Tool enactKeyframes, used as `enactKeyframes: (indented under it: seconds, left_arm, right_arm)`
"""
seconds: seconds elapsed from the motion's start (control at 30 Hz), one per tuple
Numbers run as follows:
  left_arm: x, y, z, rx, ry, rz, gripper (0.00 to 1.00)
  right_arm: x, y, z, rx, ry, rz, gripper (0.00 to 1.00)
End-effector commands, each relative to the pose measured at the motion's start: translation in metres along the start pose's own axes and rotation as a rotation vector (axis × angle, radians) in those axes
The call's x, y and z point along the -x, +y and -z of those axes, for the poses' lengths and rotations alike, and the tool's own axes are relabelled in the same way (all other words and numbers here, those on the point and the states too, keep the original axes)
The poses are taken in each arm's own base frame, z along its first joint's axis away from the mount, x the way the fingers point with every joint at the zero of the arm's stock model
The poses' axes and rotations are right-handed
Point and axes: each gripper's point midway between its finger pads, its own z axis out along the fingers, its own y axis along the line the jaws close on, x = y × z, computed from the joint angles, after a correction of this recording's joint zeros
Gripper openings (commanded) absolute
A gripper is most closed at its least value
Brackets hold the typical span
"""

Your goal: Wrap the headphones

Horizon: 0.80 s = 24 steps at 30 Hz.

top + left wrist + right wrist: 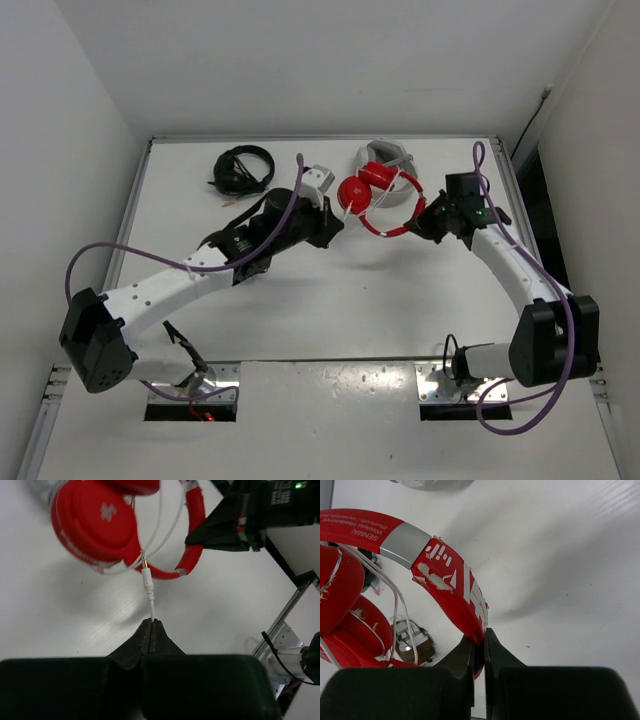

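The red headphones (357, 190) are at the far middle of the table (330, 300), headband (452, 582) clamped in the closed right gripper (480, 641), the left gripper (151, 626) pinching the white cable (151, 602) behind its plug (146, 577), where tension could pull the thin cord free

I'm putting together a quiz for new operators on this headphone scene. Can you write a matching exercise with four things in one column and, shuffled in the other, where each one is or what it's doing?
Things
1. left gripper
2. right gripper
3. black coiled bundle
4. grey-white headset

Places and states
A. at the far edge, just behind the red earcups
B. shut on the red headband
C. on the far-left part of the table
D. shut on the white cable

Pairs: 1-D, 2-B, 3-C, 4-A
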Motion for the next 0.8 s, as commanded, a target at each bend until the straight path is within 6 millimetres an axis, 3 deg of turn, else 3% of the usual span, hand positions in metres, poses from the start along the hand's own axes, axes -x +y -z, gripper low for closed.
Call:
enactKeyframes:
  seconds: [0.0,0.13,0.33,0.43,0.57,0.73,0.77]
  left_arm:
    - [0.051,-0.016,0.006,-0.017,-0.134,-0.165,0.00]
    - [0.094,-0.033,0.013,-0.038,-0.237,-0.246,0.00]
    - [0.116,-0.063,0.015,-0.099,-0.284,-0.362,0.00]
    - [0.114,-0.075,0.012,-0.150,-0.266,-0.420,0.00]
    - [0.096,-0.088,0.004,-0.212,-0.202,-0.465,0.00]
    - [0.060,-0.098,-0.011,-0.282,-0.106,-0.490,0.00]
    - [0.051,-0.092,-0.018,-0.264,-0.073,-0.490,0.00]
  right_arm:
    - [0.025,0.037,0.010,0.108,-0.110,0.086,0.00]
    - [0.018,0.030,0.006,0.089,-0.100,0.110,0.00]
    - [0.020,0.021,0.001,0.068,-0.097,0.134,0.00]
    - [0.022,0.026,0.005,0.064,-0.134,0.203,0.00]
    - [0.022,0.033,0.008,0.065,-0.174,0.288,0.00]
    - [0.027,0.038,0.015,0.070,-0.213,0.340,0.00]
    - [0.024,0.040,0.015,0.073,-0.208,0.356,0.00]
